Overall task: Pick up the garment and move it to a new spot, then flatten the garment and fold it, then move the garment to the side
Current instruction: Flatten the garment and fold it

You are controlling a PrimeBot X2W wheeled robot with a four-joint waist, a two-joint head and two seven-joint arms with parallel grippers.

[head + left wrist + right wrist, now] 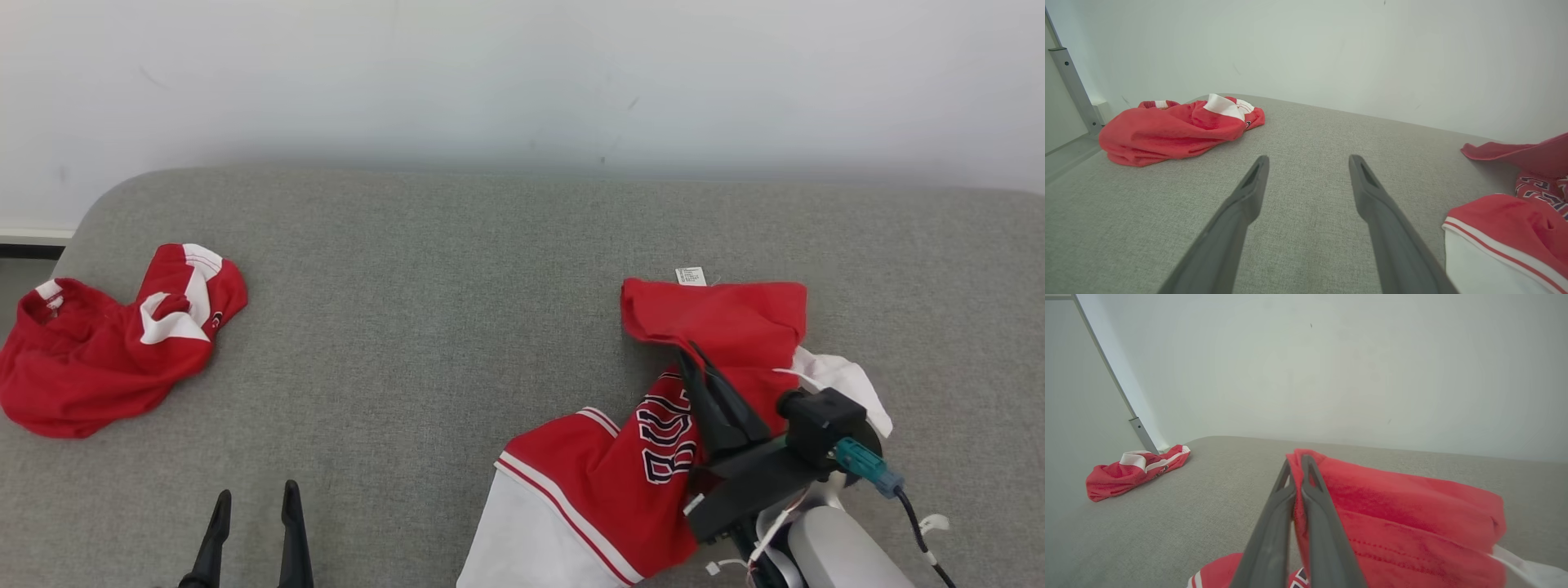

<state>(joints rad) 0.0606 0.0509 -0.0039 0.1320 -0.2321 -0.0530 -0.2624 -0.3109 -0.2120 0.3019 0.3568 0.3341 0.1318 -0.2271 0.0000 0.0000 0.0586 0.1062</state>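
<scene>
- We read the step in hand as the flattening. The right gripper (pixel 1296 461) has its two fingers pressed together on a raised fold of the red garment (pixel 718 327), and cloth shows in the slit between them.
- The garment lies crumpled under and around that gripper. A red panel spreads ahead of the fingertips with a white label (pixel 690 276) at its far edge, and the lettered, white-striped part trails back beneath the wrist.
- The pinch looks thin, just one ridge of fabric, so we would lift slowly and watch for the fold sliding out.
- We would draw the fold outward until the cloth lies open on the grey padded surface (pixel 457 286), and only then let it go.
- A good spot to spread it into seems to be the bare stretch off the gripper's left, well short of the second red garment (pixel 106 359) lying far out on that side.
- The right arm comes in low from behind, its pale forearm bent at a dark wrist block with a teal connector (pixel 861 461). The fingers slant forward and slightly left, close over the cloth.
- The left gripper (pixel 1308 159) has its fingers spread and holds nothing. It points forward over bare surface with the garment's striped hem just off to its right. Its tips are well clear of the padding.
</scene>
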